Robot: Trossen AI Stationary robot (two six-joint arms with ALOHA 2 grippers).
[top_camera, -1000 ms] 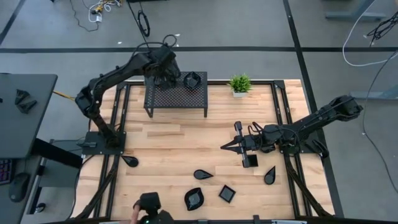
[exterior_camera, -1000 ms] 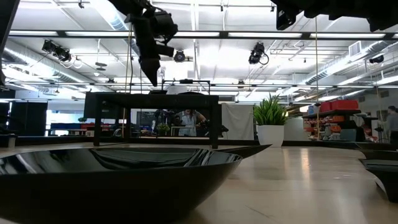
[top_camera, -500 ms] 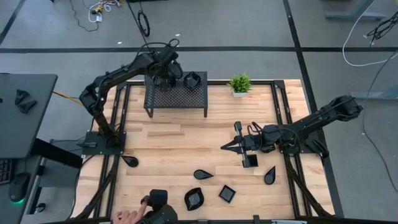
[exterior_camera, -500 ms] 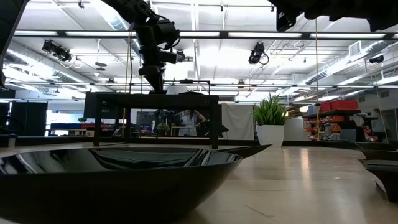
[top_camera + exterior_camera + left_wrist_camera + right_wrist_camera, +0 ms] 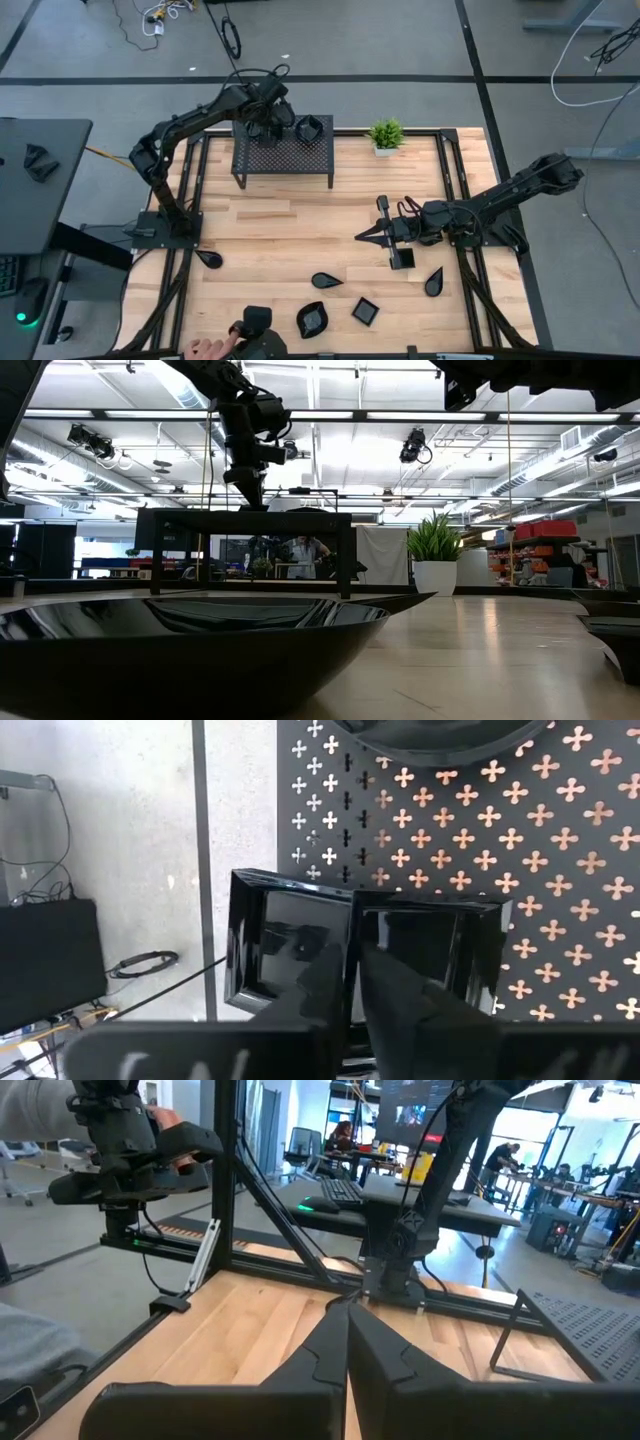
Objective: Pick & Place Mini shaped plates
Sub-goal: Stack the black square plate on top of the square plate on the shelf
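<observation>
Locate the table [image 5: 270,235] at frame center in the high view, with the black mesh rack [image 5: 283,155] at its upper left. The left gripper [image 5: 262,128] sits over the rack's upper-left corner. In the left wrist view, its fingers [image 5: 395,990] stand together, clamped on the rim between two square plates [image 5: 290,945] lying side by side on the mesh. A third plate [image 5: 309,128] rests at the rack's upper right. The right gripper [image 5: 362,236] hangs right of center, fingers pressed together, holding nothing. Five loose plates [image 5: 366,311] lie across the lower frame, below and beside it.
</observation>
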